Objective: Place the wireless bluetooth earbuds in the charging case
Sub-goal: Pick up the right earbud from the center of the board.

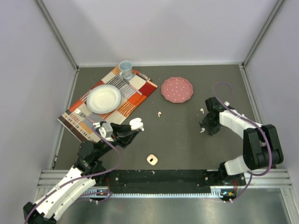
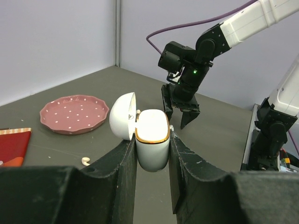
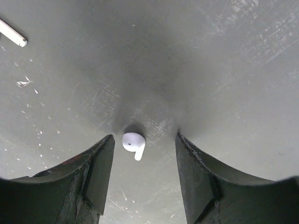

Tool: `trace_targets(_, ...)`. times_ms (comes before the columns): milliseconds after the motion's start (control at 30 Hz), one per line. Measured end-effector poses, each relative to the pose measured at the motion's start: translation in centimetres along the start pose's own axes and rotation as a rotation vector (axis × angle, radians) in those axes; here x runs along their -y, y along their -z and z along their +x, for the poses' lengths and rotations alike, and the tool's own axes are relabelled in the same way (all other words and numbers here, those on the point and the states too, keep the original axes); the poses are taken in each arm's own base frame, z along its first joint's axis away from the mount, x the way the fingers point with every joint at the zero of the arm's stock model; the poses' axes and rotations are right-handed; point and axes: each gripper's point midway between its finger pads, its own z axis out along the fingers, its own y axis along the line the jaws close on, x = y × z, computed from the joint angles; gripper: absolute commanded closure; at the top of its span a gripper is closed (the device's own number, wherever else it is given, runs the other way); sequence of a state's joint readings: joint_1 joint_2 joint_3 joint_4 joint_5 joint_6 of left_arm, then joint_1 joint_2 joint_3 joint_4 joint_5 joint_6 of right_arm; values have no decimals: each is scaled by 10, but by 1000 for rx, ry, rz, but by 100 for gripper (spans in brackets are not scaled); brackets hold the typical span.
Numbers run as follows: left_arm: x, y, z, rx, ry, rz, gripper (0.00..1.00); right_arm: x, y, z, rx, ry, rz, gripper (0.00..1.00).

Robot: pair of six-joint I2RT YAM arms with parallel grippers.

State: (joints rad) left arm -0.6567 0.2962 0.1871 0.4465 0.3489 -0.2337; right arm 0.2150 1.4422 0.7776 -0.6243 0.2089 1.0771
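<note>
- Step in hand, as judged: pickup of a loose earbud [image 3: 133,142]; none can be seen seated in the case.
- Right gripper [image 3: 145,138]: spread wide, pointing down, fingers either side of that earbud on the table [image 1: 187,149], no contact visible.
- Left gripper [image 2: 152,156]: clamped on the white charging case [image 2: 152,128], lid swung back, raised off the table.
- Second earbud [image 1: 159,113]: loose near the pink plate [image 1: 177,89].
- Next move calls for a short descent, a square pinch on the tiny bud, then carriage across to the case.
</note>
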Motion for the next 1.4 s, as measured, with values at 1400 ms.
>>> trace_targets(1400,-4,0,2,-6,-9,-17,100,-3,-5,5,3,48,48,68)
